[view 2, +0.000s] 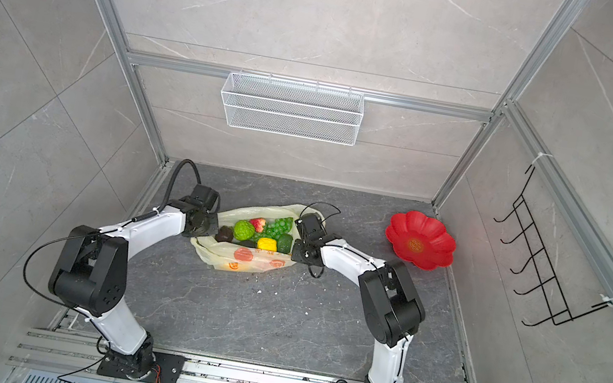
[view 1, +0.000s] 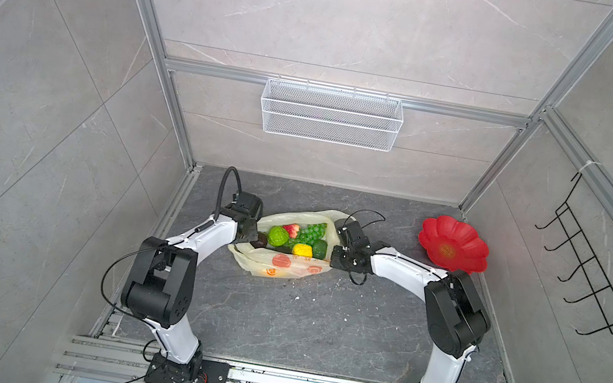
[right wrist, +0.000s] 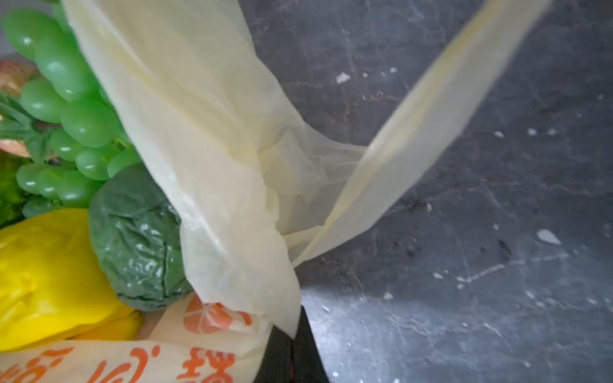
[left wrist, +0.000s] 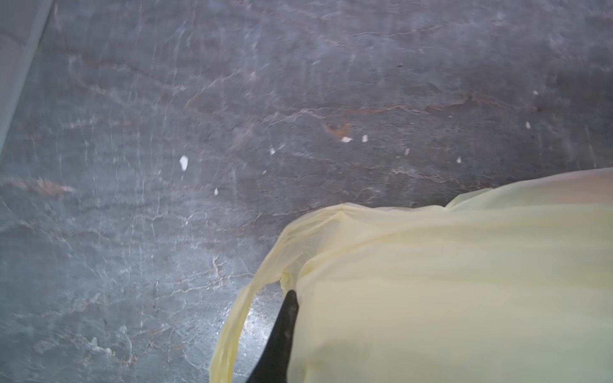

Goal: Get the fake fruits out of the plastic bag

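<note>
The plastic bag [view 1: 286, 267] lies open on the tabletop [view 1: 295, 325], thin and limp, so its rim is the place to hold. The right pincer [right wrist: 295, 320] is clamped on that rim. The left pincer [view 1: 247, 235] is at the opposite end; closed or not cannot be told. Inside, the yellow fruit [view 1: 302, 249] and grape bunch [view 1: 312, 232] look light, hard, probably slippery.

fake fruits [view 1: 297, 235] in the plastic bag [view 1: 283, 266] on the table [view 1: 295, 325], plate [view 1: 437, 231] well apart behind to its right
</note>
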Tool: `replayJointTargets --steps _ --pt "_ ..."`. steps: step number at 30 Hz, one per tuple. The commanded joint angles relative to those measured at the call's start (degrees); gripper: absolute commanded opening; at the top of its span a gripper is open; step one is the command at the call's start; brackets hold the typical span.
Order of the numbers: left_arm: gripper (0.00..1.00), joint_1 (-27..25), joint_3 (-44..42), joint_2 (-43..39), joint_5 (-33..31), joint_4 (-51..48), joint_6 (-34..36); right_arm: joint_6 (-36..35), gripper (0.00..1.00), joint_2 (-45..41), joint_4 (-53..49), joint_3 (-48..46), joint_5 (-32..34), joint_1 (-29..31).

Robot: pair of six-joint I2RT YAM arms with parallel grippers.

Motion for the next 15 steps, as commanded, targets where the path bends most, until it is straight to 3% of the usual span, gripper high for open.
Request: replayJointTargets --steps 1,6,11,15 --pt "0.1 0.37 -1.03 -3.1 4.38 3.7 -1.57 -2.18 0.0 3.05 -2.72 4.98 -0.86 1.24" --pt "0.09 0.29 -5.34 -6.66 6.76 6.99 -1.95 -2.99 0.04 3.89 -5.01 7.8 -0.69 2.13" --pt "0.03 0.02 -10.19 -10.62 8.17 10.68 -1.93 -3.69 0.31 -0.98 -7.06 5.97 0.59 2.08" --pt "0.0 0.05 -14.14 -13.33 7.91 14.86 -1.65 -3.91 0.46 -7.97 -8.3 2.27 1.76 1.77"
